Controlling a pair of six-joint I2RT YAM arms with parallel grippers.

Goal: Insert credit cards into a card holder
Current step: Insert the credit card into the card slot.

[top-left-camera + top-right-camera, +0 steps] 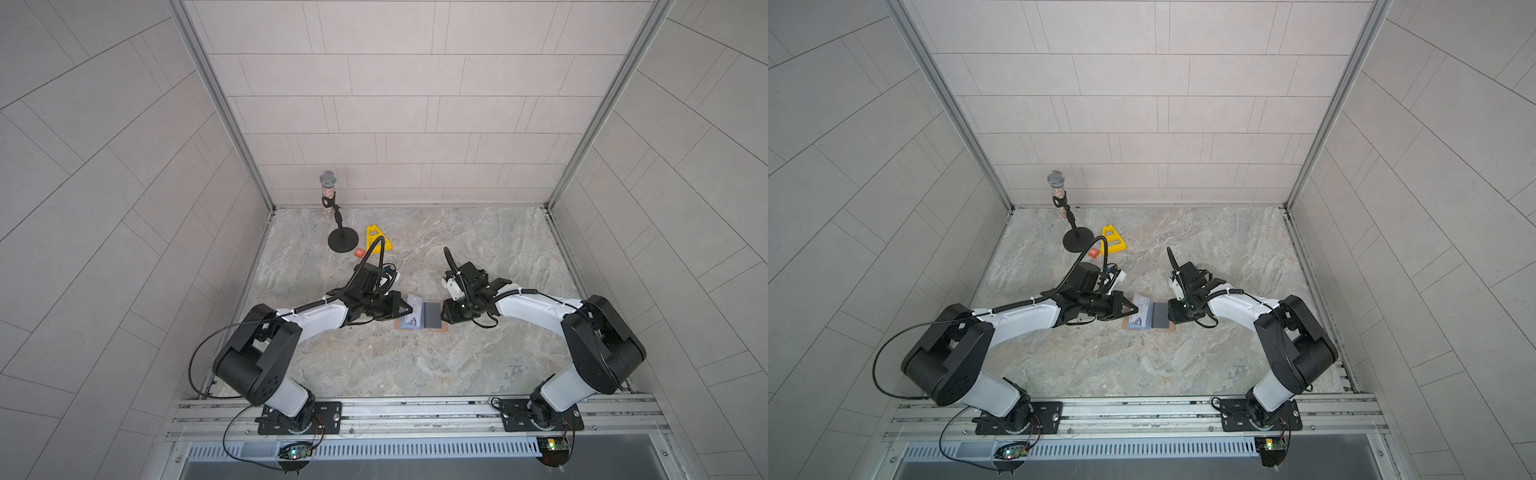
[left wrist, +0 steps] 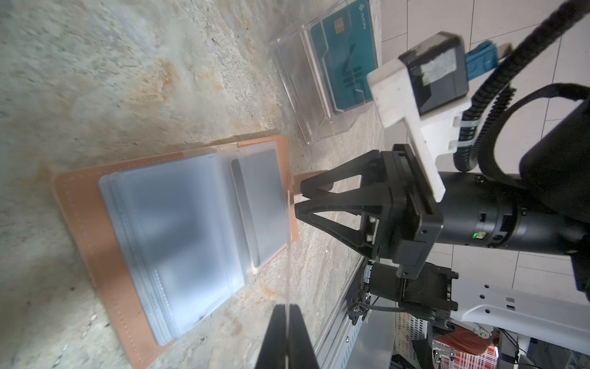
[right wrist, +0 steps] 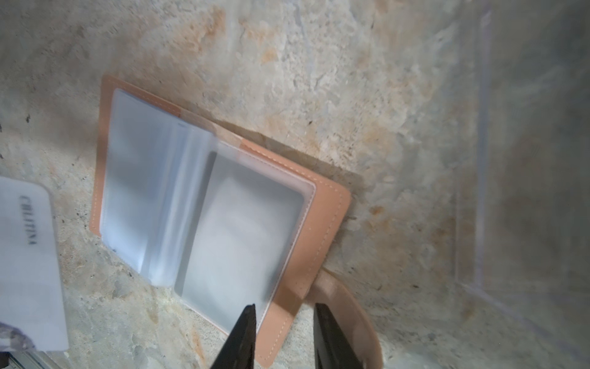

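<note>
The left tool (image 2: 287, 309) pinches a card (image 3: 28, 271), edge-on in its wrist view; right tool (image 3: 285, 308) seemingly spread

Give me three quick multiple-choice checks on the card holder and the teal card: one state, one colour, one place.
1. The card holder lies: A open flat; B snapped shut; C on edge.
2. Its cover is: A black; B tan; C yellow.
3. The teal card sits: A inside the holder; B in the clear stand; C under the holder.

Answers:
1 A, both pages of clear sleeves face up in the wrist views.
2 B, a tan stitched border shows round the sleeves.
3 B, it shows through the stand's clear front, apart from the holder.
</note>
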